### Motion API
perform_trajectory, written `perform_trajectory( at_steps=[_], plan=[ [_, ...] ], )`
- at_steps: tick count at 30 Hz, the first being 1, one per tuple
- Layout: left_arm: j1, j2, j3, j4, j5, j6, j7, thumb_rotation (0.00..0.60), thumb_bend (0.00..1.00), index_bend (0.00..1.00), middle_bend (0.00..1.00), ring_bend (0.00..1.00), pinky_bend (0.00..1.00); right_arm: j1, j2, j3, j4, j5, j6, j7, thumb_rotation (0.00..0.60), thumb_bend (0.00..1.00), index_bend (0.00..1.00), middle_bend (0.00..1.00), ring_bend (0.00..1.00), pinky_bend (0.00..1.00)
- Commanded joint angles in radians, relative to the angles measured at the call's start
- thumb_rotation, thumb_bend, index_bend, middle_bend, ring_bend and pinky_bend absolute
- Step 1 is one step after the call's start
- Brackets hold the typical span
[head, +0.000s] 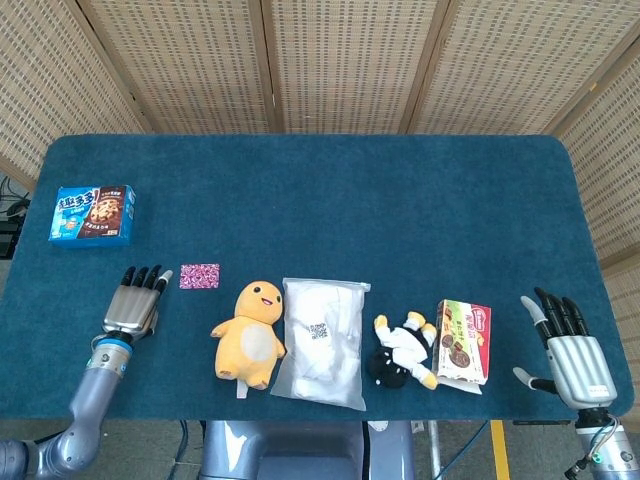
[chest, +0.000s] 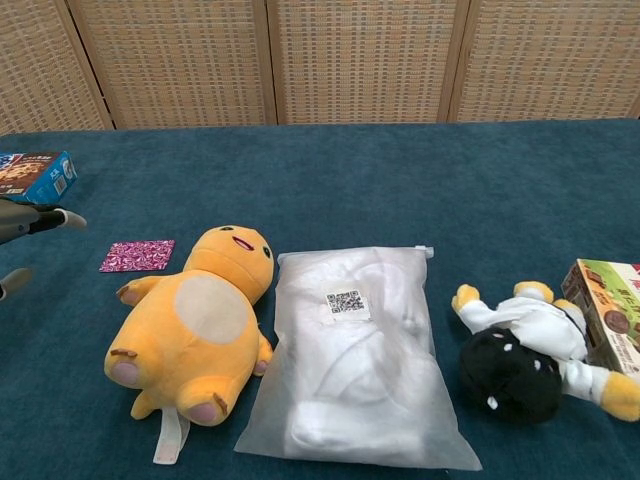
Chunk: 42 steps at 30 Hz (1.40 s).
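Woven cane screens stood behind a table (head: 300, 190) covered in dark teal cloth. On it, near the left front, lay a small pink card (head: 199, 276), flat and just beyond the fingertips of the left hand (head: 133, 303); from the head view the card sat a little to the right of those fingertips, close but not touching. That hand held nothing, its fingers stretched forward side by side and slightly apart, pointing toward the far edge, with the forearm slanting up from the near left corner. In the chest view only its fingertips (chest: 60, 217) showed at the left edge, level with the card (chest: 137, 255). Beside the card, toward the middle, lay a yellow plush toy (head: 250, 331) on its back, then a white plastic bag (head: 322, 341), a black and white plush toy (head: 402, 352) and a biscuit box (head: 464, 341). A blue box (head: 93, 214) sat farther back on the left. The right hand (head: 572, 350) rested at the near right corner, well apart from the biscuit box, fingers spread and empty.
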Motion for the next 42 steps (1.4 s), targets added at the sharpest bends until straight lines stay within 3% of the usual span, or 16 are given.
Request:
perform_trajectory(
  at_steps=[1, 6, 22, 42],
  plan=[
    [-0.048, -0.031, 0.007, 0.020, -0.061, 0.006, 0.042, 0.600, 0.70, 0.00, 0.00, 0.00, 0.00, -0.001, 0.001, 0.001, 0.000, -0.001, 0.003, 0.003, 0.600, 0.08, 0.00, 0.00, 0.00, 0.00],
    [-0.092, -0.062, 0.012, 0.027, -0.108, 0.027, 0.070, 0.600, 0.74, 0.00, 0.00, 0.00, 0.00, 0.001, 0.003, 0.003, 0.002, 0.006, -0.002, 0.009, 0.600, 0.08, 0.00, 0.00, 0.00, 0.00],
    [-0.196, -0.176, 0.012, 0.099, -0.260, 0.081, 0.120, 0.600, 0.73, 0.00, 0.00, 0.00, 0.00, 0.001, 0.008, 0.003, 0.003, 0.004, -0.002, 0.024, 0.600, 0.08, 0.00, 0.00, 0.00, 0.00],
    [-0.261, -0.275, 0.013, 0.150, -0.336, 0.113, 0.147, 0.600, 0.73, 0.00, 0.00, 0.00, 0.00, -0.001, 0.019, 0.003, 0.001, 0.002, 0.005, 0.049, 0.600, 0.08, 0.00, 0.00, 0.00, 0.00]
  ],
)
